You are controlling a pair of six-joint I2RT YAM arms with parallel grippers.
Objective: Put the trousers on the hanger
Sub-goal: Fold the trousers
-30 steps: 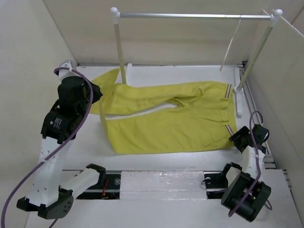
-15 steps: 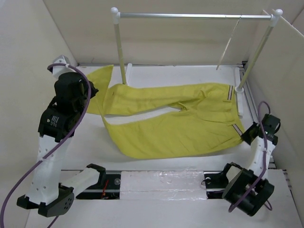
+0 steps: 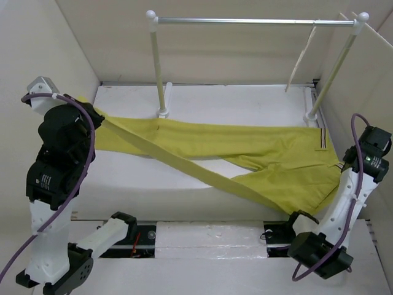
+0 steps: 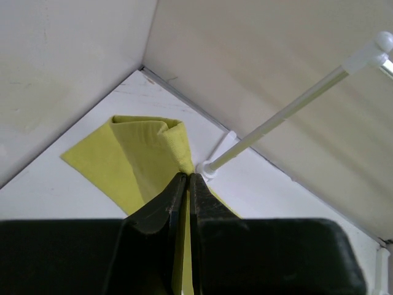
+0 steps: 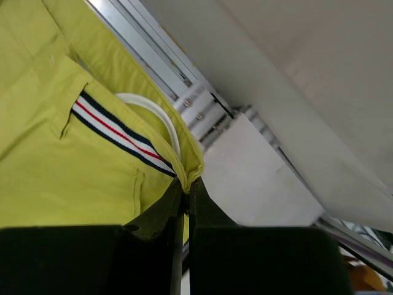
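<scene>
- The trousers (image 3: 245,144) are stretched across the table (image 3: 153,193) from about 9 o'clock to 4 o'clock in the overhead view. One leg runs as a taut diagonal band off the surface.
- The left gripper (image 4: 187,178), at 9 o'clock, has its jaws pressed together on a fold of yellow cloth at the leg end. The fold bunches out just past the tips.
- The right gripper (image 5: 186,184), at 4 o'clock, pinches the top edge of the trousers right beside the striped waistband (image 5: 116,132), with no gap showing between the jaws.
- The hanger (image 3: 301,59) hangs edge-on at 1 o'clock from the right end of the silver rail (image 3: 252,21). It is well apart from the cloth, and nothing touches it.
- To my eye this is the pick-up-and-spread step, with both ends held and the garment pulled fairly straight but not yet brought to the hanger.
- The next move calls for folding the lifted near leg over the far leg and letting go.
- The crossed leg looks likely to snag or drag, so I would want it kept taut.
- How well that edge-on hanger can be reached, I cannot tell.
</scene>
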